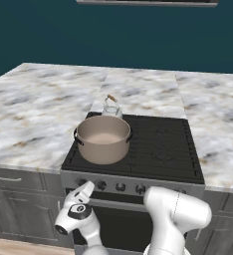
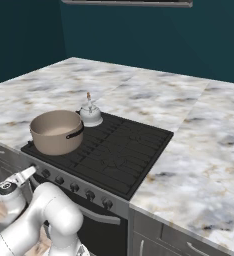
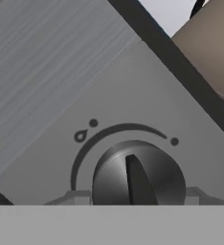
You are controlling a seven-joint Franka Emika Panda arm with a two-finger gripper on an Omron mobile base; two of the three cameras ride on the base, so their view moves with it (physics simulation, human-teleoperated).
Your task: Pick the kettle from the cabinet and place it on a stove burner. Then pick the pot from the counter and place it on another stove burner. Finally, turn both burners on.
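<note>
The tan pot [image 1: 103,139] [image 2: 56,131] stands on the front left stove burner, and its wall shows at the upper right of the hand view [image 3: 214,52]. Right behind it, the small silvery kettle [image 1: 111,107] [image 2: 90,115] sits on the back left burner. The right-hand burners [image 1: 163,147] [image 2: 119,150] are bare. My gripper [image 1: 87,188] [image 2: 29,175] [image 3: 138,196] is at the stove's front panel, at the leftmost dark knob [image 3: 138,174]. One fingertip [image 3: 78,196] presses each side of that knob. The cabinet is below the counter.
Marble counter [image 1: 34,114] [image 2: 204,140] surrounds the stove on both sides and behind. More knobs [image 1: 120,187] [image 2: 74,187] line the front panel to the right of my hand. Grey drawers [image 1: 14,179] sit below the counter. A dark teal wall stands behind.
</note>
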